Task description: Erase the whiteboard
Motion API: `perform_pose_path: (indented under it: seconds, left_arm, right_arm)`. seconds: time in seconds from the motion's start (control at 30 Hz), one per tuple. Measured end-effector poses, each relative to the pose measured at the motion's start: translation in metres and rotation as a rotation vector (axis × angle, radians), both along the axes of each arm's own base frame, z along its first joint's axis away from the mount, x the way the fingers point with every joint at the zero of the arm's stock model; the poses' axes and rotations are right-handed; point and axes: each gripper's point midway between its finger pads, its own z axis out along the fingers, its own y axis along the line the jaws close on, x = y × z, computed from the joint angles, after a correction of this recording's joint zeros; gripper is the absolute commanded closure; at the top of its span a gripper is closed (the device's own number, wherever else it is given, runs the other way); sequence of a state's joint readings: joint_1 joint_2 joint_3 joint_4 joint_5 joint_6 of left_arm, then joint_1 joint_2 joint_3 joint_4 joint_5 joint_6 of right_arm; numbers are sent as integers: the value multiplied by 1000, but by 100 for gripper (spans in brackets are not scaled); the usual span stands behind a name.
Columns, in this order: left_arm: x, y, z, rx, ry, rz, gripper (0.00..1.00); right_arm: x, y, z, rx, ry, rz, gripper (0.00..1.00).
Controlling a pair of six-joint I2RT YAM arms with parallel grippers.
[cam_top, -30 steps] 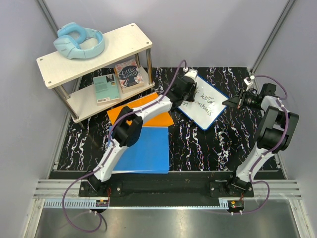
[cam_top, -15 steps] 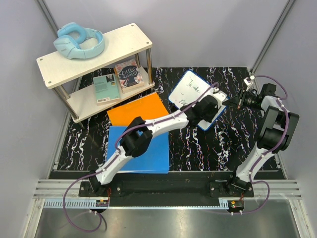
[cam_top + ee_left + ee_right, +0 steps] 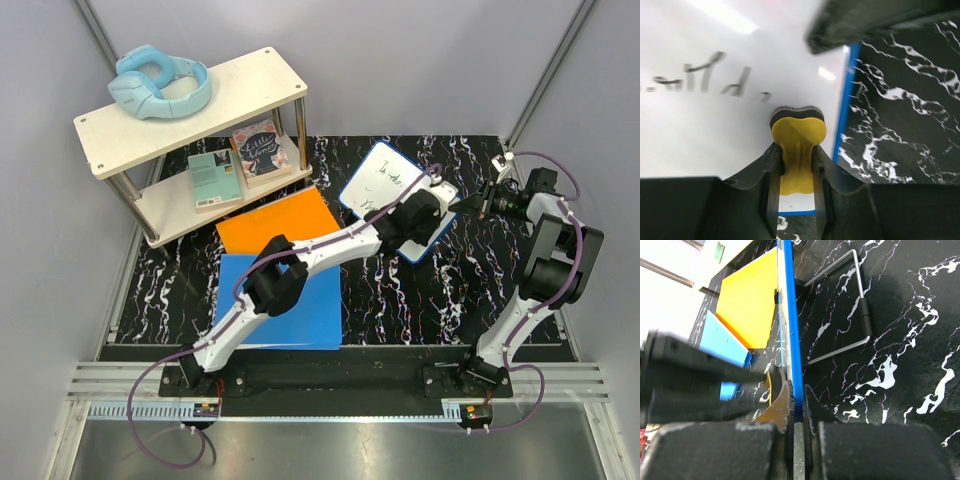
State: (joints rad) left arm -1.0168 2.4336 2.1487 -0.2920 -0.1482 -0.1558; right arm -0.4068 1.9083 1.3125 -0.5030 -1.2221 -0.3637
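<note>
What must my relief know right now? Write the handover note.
Left gripper: shut on the eraser, which is pressed to the whiteboard near its blue edge.
Right gripper: shut on the board's rim.
Board: right of the orange folder.
Done: the patch around the eraser looks clean.
Left: black writing remains on the board; wipe it off.

The whiteboard (image 3: 372, 185) is a white rectangle with a thin blue rim and rounded corners. It is held at a slant, turned cornerwise, above the black marbled tabletop (image 3: 400, 300), toward the far right. Black handwriting crosses its far half; the near half is partly hidden. Its right corner sits pinched in the right claw (image 3: 796, 412).
</note>
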Motion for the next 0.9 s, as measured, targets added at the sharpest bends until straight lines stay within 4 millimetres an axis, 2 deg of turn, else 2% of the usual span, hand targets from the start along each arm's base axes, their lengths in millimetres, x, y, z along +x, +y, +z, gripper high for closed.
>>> perform_pose_path:
  seconds: [0.1, 0.23, 0.37, 0.5, 0.63, 0.9]
  left_arm:
    - [21, 15, 5, -22, 13, 55, 100]
    - [59, 53, 7, -56, 60, 198, 100]
    - [96, 118, -11, -68, 141, 416, 100]
    - [114, 175, -39, -121, 272, 605, 100]
    - [120, 180, -36, -206, 340, 639, 100]
    - [116, 167, -30, -207, 319, 592, 100]
  right_arm:
    - [0, 0, 0, 0, 0, 1, 100]
    - [-2, 1, 0, 4, 12, 0, 100]
    - [-3, 2, 2, 3, 16, 8, 100]
    - [-5, 2, 3, 4, 16, 15, 100]
    - [-6, 4, 4, 6, 12, 25, 100]
    - [-8, 5, 4, 5, 13, 30, 100]
